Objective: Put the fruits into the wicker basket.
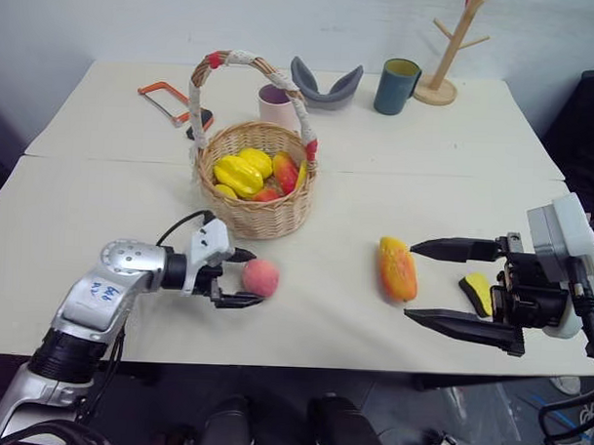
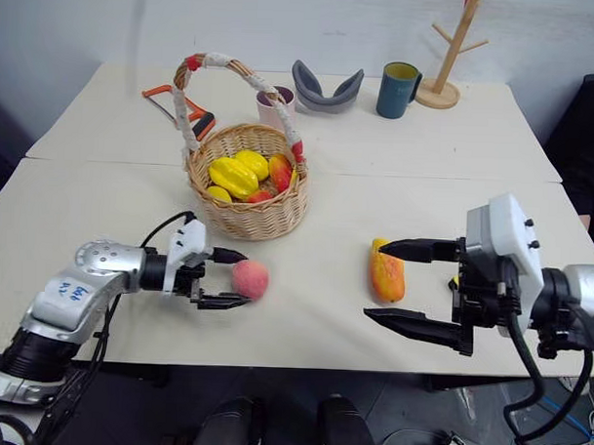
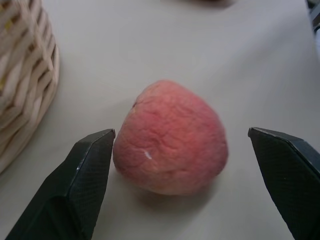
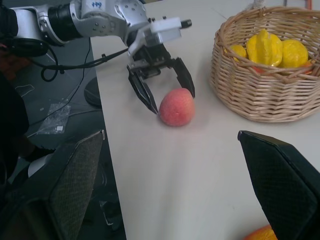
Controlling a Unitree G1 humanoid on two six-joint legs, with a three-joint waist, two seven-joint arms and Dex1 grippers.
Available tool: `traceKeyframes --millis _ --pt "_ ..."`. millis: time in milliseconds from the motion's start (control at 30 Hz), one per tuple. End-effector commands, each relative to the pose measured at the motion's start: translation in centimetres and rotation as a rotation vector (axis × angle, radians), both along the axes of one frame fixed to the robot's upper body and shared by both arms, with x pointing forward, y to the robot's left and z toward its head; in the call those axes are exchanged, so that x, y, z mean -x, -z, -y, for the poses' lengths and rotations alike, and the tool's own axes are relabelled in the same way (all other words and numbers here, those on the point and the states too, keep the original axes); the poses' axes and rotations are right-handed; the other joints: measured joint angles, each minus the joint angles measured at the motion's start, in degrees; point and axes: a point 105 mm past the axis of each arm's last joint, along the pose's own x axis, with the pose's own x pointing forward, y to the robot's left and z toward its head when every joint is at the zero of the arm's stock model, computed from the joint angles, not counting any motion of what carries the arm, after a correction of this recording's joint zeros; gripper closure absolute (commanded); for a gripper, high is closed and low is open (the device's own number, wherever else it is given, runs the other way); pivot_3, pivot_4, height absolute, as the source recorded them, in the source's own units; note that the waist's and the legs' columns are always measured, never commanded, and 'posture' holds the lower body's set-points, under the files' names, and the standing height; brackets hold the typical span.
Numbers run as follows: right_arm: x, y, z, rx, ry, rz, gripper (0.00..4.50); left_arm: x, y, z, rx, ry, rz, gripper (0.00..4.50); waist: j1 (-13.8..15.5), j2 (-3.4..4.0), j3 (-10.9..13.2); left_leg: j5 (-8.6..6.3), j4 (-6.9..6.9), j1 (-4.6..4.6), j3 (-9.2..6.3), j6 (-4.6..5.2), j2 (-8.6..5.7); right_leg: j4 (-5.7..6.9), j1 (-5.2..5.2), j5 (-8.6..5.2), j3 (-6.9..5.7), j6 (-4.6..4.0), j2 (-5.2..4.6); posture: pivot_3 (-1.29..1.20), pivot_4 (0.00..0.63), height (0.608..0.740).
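Where weave meets tabletop, round matte peach (image 3: 170,137) beside ribbed wicker basket (image 1: 256,211).

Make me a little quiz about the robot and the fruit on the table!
1. True or false: the peach is already inside the basket.
2. Which gripper has its fingers on either side of the peach? A) left gripper B) right gripper C) neither
3. Fill in: the mango lies on the table near the open ____ gripper.

Key:
1. False; it sits on the table beside the basket.
2. A; its fingers are open and the peach is not gripped yet.
3. right
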Motion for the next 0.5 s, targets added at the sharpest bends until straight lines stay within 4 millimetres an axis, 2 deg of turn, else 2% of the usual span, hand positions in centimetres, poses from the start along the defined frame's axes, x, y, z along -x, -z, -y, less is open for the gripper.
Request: traceKeyframes --millis 33,67,133,233,300,400,467,500 --pt "0.1 -0.6 -0.4 0.007 -0.008 0.042 0.04 -0.9 0.0 0.2 -0.032 -0.009 0.057 0.0 0.0 0.0 0.0 0.01 0.0 0.0 0.0 -0.01 0.0 0.0 0.0 0.0 0.0 0.0 -0.01 0.0 0.15 0.74" --pt "0.1 -0.7 -0.4 0.005 -0.005 0.045 0.0 -1.0 -0.1 0.3 -0.026 -0.007 0.065 0.31 0.0 0.0 0.0 0.02 0.0 -0.02 0.03 -0.04 0.01 0.01 -0.03 0.0 0.02 0.0 -0.01 0.0 0.15 0.74" --pt "0.0 -0.6 -0.4 0.001 0.002 0.048 0.0 -0.8 -0.3 0.4 -0.007 0.004 0.066 0.6 0.0 0.0 0.0 0.06 -0.01 -0.03 0.04 -0.1 0.02 0.01 -0.05 0.0 0.02 0.0 0.0 0.0 0.15 0.74" --pt "0.0 -0.5 -0.4 0.002 0.008 0.046 0.0 -0.5 -0.6 0.3 -0.004 0.023 0.063 1.48 0.0 0.0 0.0 0.08 -0.01 -0.03 0.04 -0.13 0.03 0.01 -0.05 0.0 0.01 0.0 0.0 0.0 0.15 0.74" --pt "-0.1 -0.3 -0.3 0.005 0.016 0.044 0.0 0.0 -1.3 0.0 0.023 0.044 0.063 1.81 0.0 0.0 0.0 0.08 0.0 -0.03 0.04 -0.13 0.03 0.01 -0.04 0.0 0.01 0.0 -0.01 0.0 0.15 0.74" --pt "-0.3 -0.3 -0.2 -0.003 0.037 0.048 0.0 1.5 -5.3 -0.2 0.203 0.107 0.037 1.86 -0.1 0.0 0.0 0.08 -0.02 -0.04 0.04 -0.14 0.04 0.01 -0.05 0.0 0.01 0.0 -0.01 0.0 0.15 0.74" --pt "-0.5 -0.3 -0.2 -0.009 0.045 0.053 0.0 0.6 -8.6 -0.4 0.334 0.055 0.066 1.86 -0.1 0.0 0.0 0.11 0.0 -0.05 0.03 -0.2 0.06 0.04 -0.07 0.0 -0.02 0.0 -0.01 0.0 0.15 0.74" --pt "-0.6 -0.3 -0.2 -0.011 0.049 0.056 0.0 -0.1 -9.7 -0.6 0.376 0.016 0.077 1.86 0.1 -0.01 0.0 0.13 0.02 -0.05 0.02 -0.23 0.06 0.08 -0.06 0.0 -0.03 0.0 0.0 0.0 0.15 0.74"
